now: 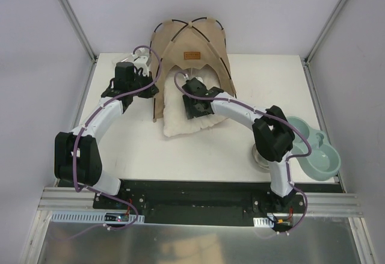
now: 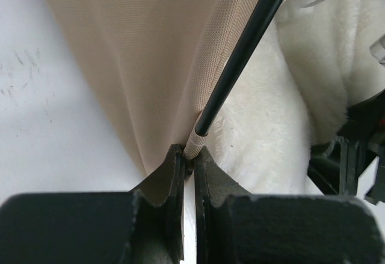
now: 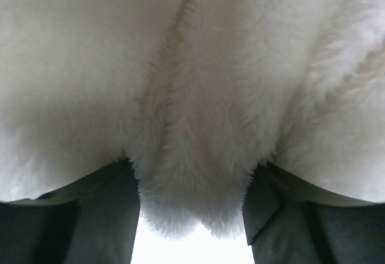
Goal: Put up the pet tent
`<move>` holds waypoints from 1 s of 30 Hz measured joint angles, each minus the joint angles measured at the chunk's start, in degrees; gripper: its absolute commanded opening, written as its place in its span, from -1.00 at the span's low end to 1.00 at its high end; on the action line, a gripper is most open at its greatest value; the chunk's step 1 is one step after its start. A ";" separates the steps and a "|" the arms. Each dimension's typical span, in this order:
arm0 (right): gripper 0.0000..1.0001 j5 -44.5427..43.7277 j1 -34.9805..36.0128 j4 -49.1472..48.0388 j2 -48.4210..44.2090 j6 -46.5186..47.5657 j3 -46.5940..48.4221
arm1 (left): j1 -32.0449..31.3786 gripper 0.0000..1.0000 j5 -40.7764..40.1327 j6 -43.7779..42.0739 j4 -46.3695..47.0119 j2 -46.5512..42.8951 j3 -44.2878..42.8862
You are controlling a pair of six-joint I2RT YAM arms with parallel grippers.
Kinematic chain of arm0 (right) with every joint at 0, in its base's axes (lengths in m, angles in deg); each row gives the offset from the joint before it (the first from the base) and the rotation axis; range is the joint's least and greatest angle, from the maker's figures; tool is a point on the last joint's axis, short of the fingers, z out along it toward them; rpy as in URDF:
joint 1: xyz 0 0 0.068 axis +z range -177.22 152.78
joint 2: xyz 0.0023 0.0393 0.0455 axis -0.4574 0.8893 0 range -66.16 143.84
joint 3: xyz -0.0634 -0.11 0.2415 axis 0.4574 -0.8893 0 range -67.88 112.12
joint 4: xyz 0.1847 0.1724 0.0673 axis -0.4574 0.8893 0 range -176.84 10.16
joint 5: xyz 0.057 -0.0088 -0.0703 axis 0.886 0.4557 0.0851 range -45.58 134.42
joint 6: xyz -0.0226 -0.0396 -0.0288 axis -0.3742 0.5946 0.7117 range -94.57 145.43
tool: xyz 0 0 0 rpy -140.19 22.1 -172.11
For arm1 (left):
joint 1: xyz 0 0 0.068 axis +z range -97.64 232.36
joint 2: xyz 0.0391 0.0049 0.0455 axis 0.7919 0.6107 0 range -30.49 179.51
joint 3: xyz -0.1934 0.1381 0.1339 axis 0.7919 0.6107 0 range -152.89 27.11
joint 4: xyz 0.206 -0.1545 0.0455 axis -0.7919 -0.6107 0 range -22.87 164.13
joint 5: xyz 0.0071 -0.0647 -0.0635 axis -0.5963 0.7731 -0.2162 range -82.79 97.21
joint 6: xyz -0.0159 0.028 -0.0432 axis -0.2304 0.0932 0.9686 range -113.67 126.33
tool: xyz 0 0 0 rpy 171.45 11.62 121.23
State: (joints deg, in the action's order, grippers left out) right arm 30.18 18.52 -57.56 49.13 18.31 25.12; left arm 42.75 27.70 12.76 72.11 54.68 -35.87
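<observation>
The left gripper [image 2: 187, 154] has its fingers pressed almost together on the left front edge of the pet tent [image 2: 150, 53], pinching the tan fabric right where a thin black pole [image 2: 240, 53] runs into its sleeve. The right gripper [image 3: 192, 186] has its fingers wider apart, with a thick fold of the fluffy off-white pillow [image 3: 192, 65] squeezed between them and touching both inner faces.

From above, the tent stands at the far middle of the white table [image 1: 180, 156]. Its arched doorway faces the arms and a small brown label [image 1: 192, 55] sits above the arch. The left gripper holds the tent's left front edge partway up. The pillow lies half in the doorway and spills out toward the near side, with the right gripper on top of it.

Much is hidden. The right wrist view is nearly all white fur, so the tent and table cannot be made out there. In the left wrist view, dark hardware at the right edge is cut off and hard to identify. The tent's inside is blocked by the pillow and the right arm.

A pale green double bowl [image 1: 316, 153] sits at the table's right edge, and a metal bowl [image 1: 260, 156] just beside it is partly covered by the right arm. Plain grey-white walls [image 1: 36, 41] close in the table on three sides — a black and silver rail [image 1: 192, 201] carries the arm bases along the near edge.
</observation>
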 measured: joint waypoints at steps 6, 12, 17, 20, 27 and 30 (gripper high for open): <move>-1.00 -3.74 0.00 -3.04 1.09 0.20 -1.97 | -0.17 -1.00 -0.04 0.00 -0.02 0.00 0.00; -1.00 -4.61 -0.31 -6.99 -3.08 -2.89 -5.86 | -0.17 -1.00 -0.04 -0.02 -0.04 0.00 0.00; -1.00 -5.68 -2.54 -9.18 -8.52 -7.54 -4.50 | -0.17 -1.00 0.07 0.00 -0.09 0.00 -0.07; -1.00 -8.31 -3.48 -12.04 -8.74 -8.35 -1.16 | -0.20 -1.00 0.68 0.20 -0.22 0.00 -0.26; -1.00 -12.57 -3.52 -27.32 -4.81 -4.33 -1.09 | -0.22 -1.00 3.72 0.63 -1.14 -0.44 -0.31; -1.00 -12.92 -3.54 -35.60 -0.63 0.61 -2.08 | -0.20 -1.00 4.72 0.66 -1.81 -0.87 -0.31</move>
State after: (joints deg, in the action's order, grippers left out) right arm 17.26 14.98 -93.17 48.49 18.92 23.04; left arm 42.56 32.42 13.42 70.30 53.80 -36.18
